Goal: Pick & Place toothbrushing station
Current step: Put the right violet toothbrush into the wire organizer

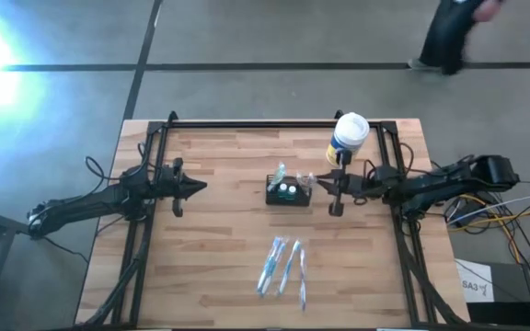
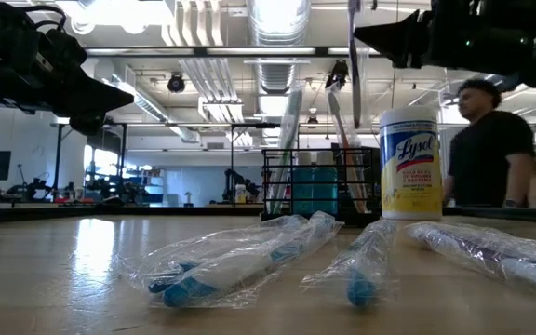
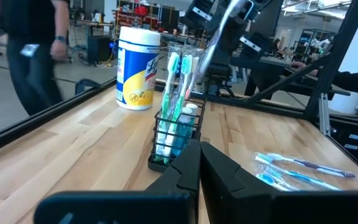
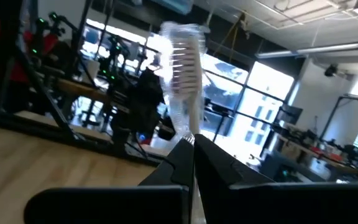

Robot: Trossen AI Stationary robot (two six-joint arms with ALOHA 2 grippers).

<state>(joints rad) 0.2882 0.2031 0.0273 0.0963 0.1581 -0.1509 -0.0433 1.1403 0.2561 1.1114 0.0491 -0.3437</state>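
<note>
The toothbrushing station, a black wire caddy, stands on its base at the table's middle, with toothbrushes upright in it. Just to its right my right gripper is shut on a toothbrush in a clear wrapper. My left gripper is shut and holds nothing, level, to the left of the caddy. Several more wrapped toothbrushes lie flat on the table nearer the front edge. My right gripper pinches the wrapped toothbrush by its handle between the two fingers, which come nearly level from the table's right side and lie across it. The brush stands upright, clear of the table. Its bristle head rises above the fingers and its lower part hangs below them.
A white canister with a yellow label stands behind my right gripper, near the far edge. Black frame rails run along the table's sides. A person is beyond the far right corner.
</note>
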